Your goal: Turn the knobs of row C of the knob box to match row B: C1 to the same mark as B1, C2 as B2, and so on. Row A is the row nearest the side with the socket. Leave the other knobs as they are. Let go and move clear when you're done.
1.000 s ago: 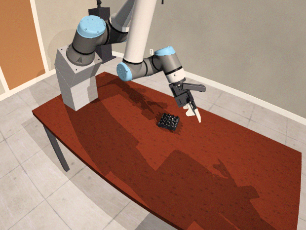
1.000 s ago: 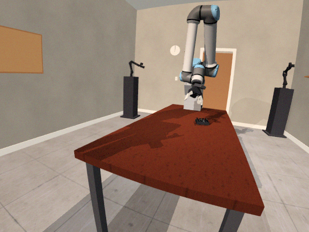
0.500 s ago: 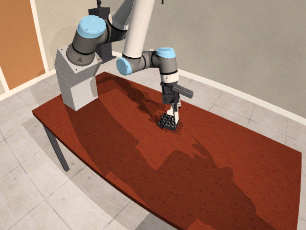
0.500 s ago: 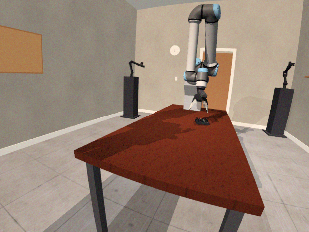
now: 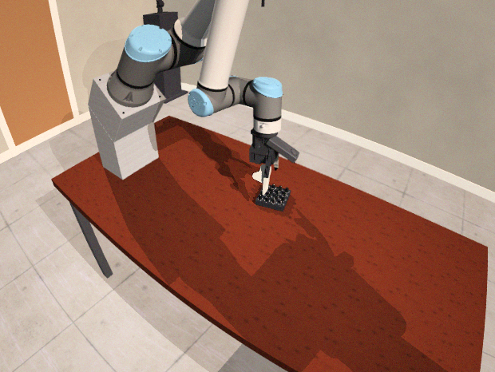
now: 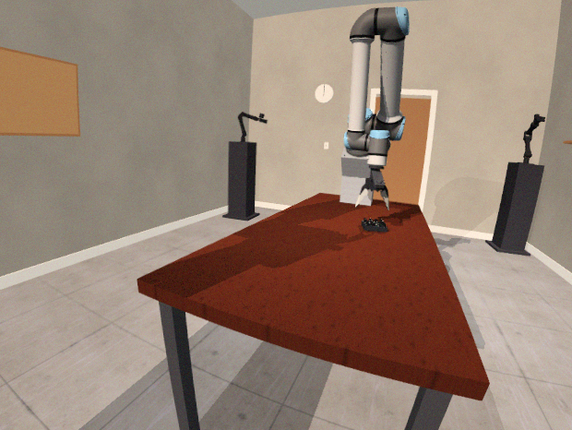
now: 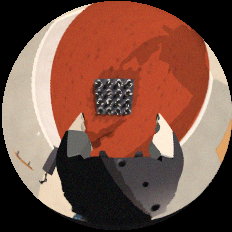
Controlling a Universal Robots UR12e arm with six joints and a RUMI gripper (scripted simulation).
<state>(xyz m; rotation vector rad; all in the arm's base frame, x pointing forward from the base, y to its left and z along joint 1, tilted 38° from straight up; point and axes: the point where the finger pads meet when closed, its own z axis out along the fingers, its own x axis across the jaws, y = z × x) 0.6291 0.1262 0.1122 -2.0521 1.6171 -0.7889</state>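
With white-tipped two-jaw gripper (image 5: 267, 181) (image 6: 372, 208) (image 7: 120, 113) spread wide and unloaded, risking bumped neighbouring knobs on black square knob box (image 5: 272, 205) (image 6: 374, 228) (image 7: 114, 97) through crowding.

The hand (image 5: 260, 184) (image 6: 372, 208) (image 7: 120, 113), tilted and off to one side a second ago, now points straight down, with the box (image 5: 271, 204) (image 6: 375, 228) (image 7: 114, 97) just below its fingertips.
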